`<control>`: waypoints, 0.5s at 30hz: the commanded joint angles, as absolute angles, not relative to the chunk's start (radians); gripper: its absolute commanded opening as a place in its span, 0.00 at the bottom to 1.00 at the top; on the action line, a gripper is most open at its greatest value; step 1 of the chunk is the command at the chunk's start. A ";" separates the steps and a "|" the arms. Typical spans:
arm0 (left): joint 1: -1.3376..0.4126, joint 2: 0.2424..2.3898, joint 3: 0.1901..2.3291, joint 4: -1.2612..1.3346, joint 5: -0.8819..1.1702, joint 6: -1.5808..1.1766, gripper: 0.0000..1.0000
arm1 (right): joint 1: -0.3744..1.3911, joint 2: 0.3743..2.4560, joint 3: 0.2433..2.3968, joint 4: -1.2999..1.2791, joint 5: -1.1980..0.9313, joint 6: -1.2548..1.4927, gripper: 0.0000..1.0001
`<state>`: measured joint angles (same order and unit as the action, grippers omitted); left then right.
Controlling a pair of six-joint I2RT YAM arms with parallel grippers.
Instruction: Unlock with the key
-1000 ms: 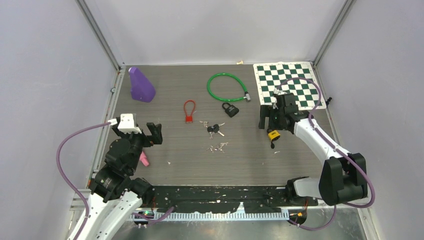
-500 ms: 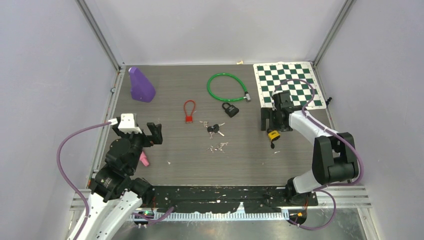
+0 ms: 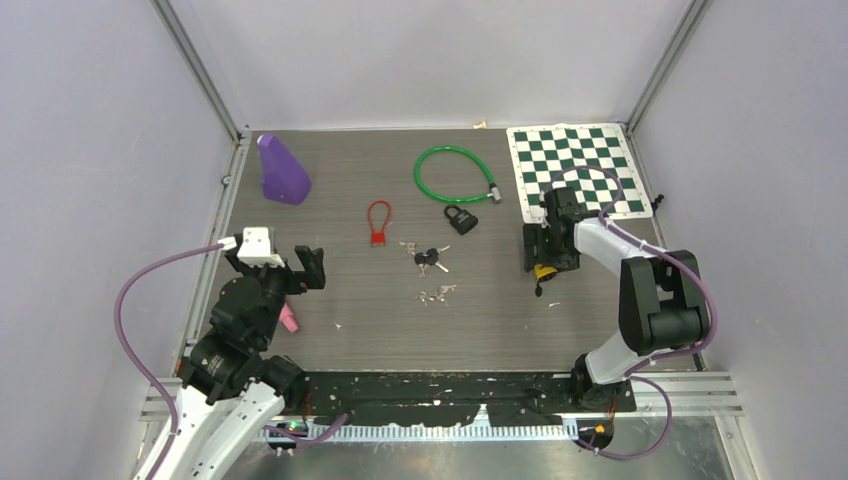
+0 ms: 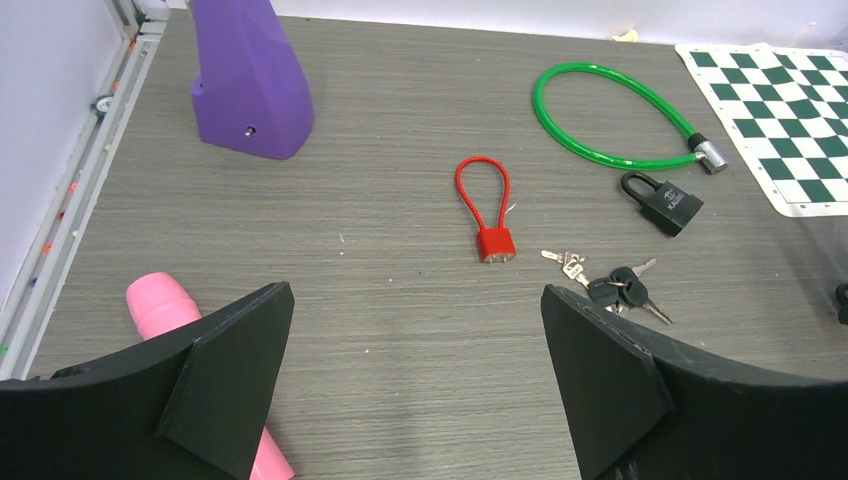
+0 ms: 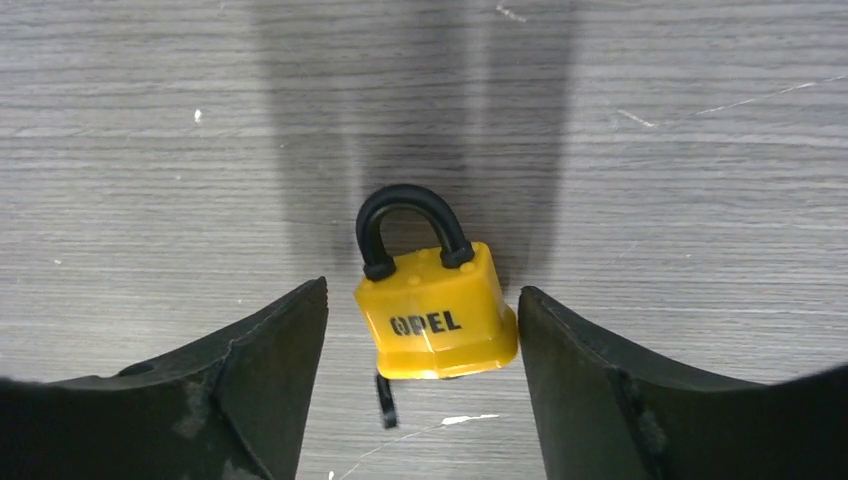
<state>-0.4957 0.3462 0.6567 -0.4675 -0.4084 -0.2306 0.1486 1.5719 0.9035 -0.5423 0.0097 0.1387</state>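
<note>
Seen from above, a grey wood-grain table (image 3: 480,320) carries a green-and-white chess mat (image 3: 575,165) at 1 o'clock and a purple wedge-shaped block (image 3: 282,172) at 11 o'clock. A green cable lock (image 4: 540,100) lies looped at 12 o'clock.

The left gripper (image 4: 415,340) hangs at 8 o'clock with its jaws spread wide and nothing between them. A pink cylinder (image 4: 165,310) lies partly under its left finger.

The right gripper (image 5: 422,295) is down at 3 o'clock, closing, with one finger on each side of the yellow padlock (image 5: 435,320). The right finger sits just against the lock's body, and a gap shows on the other side. The padlock lies flat on the table with its black shackle closed. A thin dark piece, possibly a key, pokes out below it.

Near the centre lie a black padlock (image 4: 668,205) and a red cable padlock (image 4: 495,242). The bunch of keys (image 4: 615,290) lies at 5 o'clock from the red one, well apart from both grippers.
</note>
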 commanded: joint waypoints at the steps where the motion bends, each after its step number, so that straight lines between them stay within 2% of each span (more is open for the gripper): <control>1: -0.502 0.336 0.654 -0.422 -0.414 -0.222 1.00 | 0.172 1.561 0.924 -0.551 -0.047 0.147 0.68; 5: -0.503 0.334 0.653 -0.420 -0.413 -0.222 1.00 | 0.225 1.549 0.926 -0.548 -0.057 0.187 0.48; 8: -0.503 0.334 0.654 -0.420 -0.411 -0.222 1.00 | 0.291 1.539 0.933 -0.536 -0.045 0.232 0.39; 15: -0.503 0.336 0.653 -0.420 -0.411 -0.222 0.99 | 0.409 1.546 0.980 -0.491 -0.025 0.344 0.28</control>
<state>-0.4984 0.3424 0.6559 -0.4671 -0.4084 -0.2298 0.3676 1.5711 0.9127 -0.5449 -0.0299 0.2665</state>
